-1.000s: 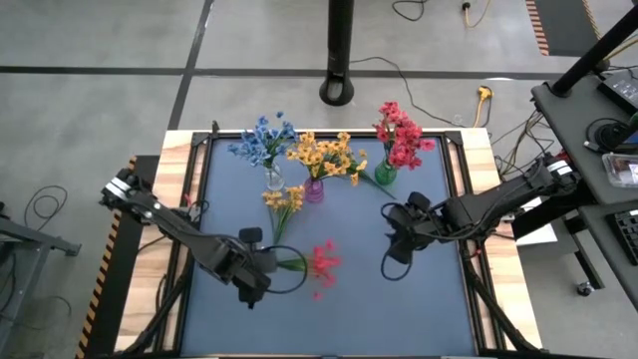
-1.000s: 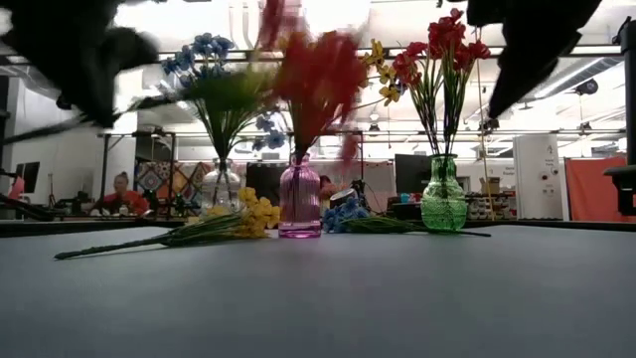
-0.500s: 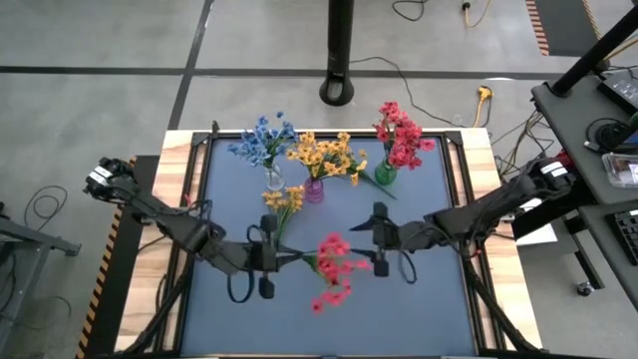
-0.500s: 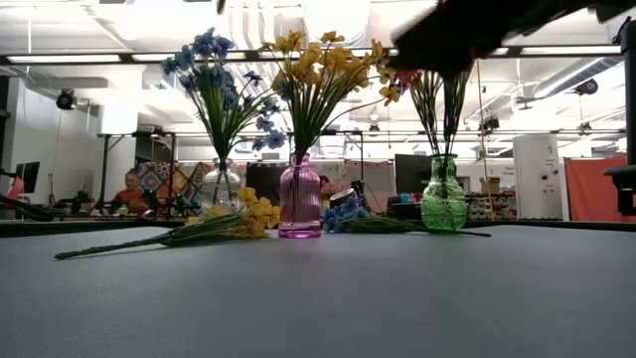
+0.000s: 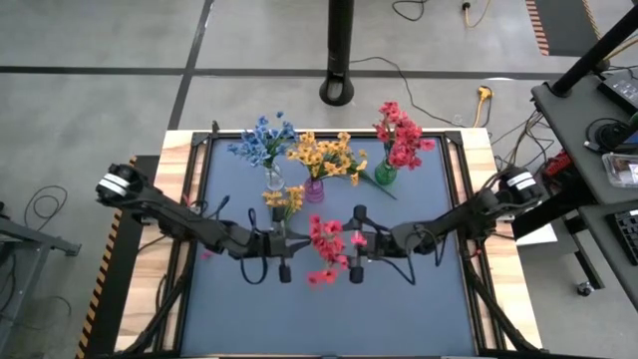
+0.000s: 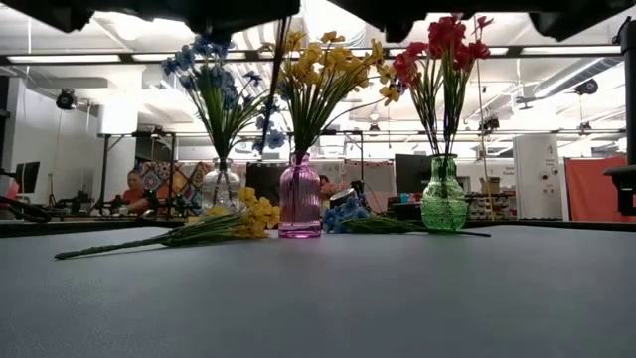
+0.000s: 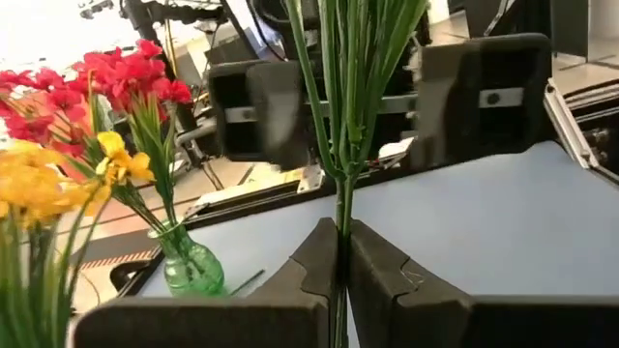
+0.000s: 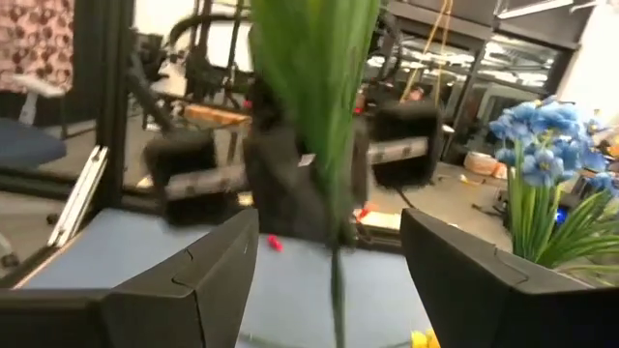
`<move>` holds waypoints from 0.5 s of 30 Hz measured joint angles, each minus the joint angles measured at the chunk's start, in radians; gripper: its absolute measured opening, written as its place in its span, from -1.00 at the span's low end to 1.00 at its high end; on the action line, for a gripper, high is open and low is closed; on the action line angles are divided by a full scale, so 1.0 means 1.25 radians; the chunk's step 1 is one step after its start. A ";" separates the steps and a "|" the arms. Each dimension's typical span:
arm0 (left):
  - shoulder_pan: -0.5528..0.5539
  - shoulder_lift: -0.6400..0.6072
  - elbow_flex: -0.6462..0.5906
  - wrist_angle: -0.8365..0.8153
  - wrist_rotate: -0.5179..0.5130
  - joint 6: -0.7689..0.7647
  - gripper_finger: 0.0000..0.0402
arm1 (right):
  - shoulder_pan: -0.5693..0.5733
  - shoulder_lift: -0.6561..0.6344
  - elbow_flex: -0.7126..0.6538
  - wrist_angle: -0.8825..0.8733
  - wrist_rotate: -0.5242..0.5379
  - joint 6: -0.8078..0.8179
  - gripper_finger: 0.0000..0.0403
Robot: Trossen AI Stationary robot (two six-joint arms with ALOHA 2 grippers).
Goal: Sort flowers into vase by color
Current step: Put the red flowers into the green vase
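My left gripper (image 7: 341,251) is shut on a red flower sprig (image 5: 324,249) above the middle of the table. The sprig's green stems (image 7: 343,126) rise past the fingers. My right gripper (image 8: 334,280) faces it from the right, open, one finger on each side of the stems (image 8: 329,145) without touching. At the far side stand a clear vase with blue flowers (image 5: 271,178), a pink vase with yellow flowers (image 5: 314,189) and a green vase with red flowers (image 5: 385,176). A yellow sprig (image 5: 282,204) lies flat on the table. My left gripper pinches the red sprig's bundled stems (image 7: 340,227) between its two fingers. The fingers reach in level from the table's left and lie across the stems. The sprig is lifted clear of the table, roughly upright, with its blossoms (image 5: 326,247) leaning toward my right gripper.
A blue sprig (image 6: 343,214) lies on the table between the pink and green vases. The dark mat (image 5: 429,299) has free room along its near side. A black stand (image 5: 341,60) rises beyond the far edge, and people sit in the room behind (image 6: 124,194).
My left gripper has moved toward the table's right and tipped up from pointing down to level, swinging the red sprig from flat to upright. My right gripper has moved left toward the sprig and tipped level too, so its open fingers now flank the stems.
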 joint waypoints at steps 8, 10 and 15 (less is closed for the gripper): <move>0.013 0.056 -0.008 0.060 -0.003 -0.003 -1.00 | -0.008 0.020 0.043 -0.002 -0.012 -0.019 0.04; 0.017 0.061 -0.003 0.060 -0.011 -0.008 -1.00 | -0.009 0.020 0.047 -0.003 -0.020 -0.019 -0.03; 0.027 0.072 0.014 0.059 -0.016 -0.015 -1.00 | -0.009 0.020 0.048 -0.003 -0.024 -0.019 -0.24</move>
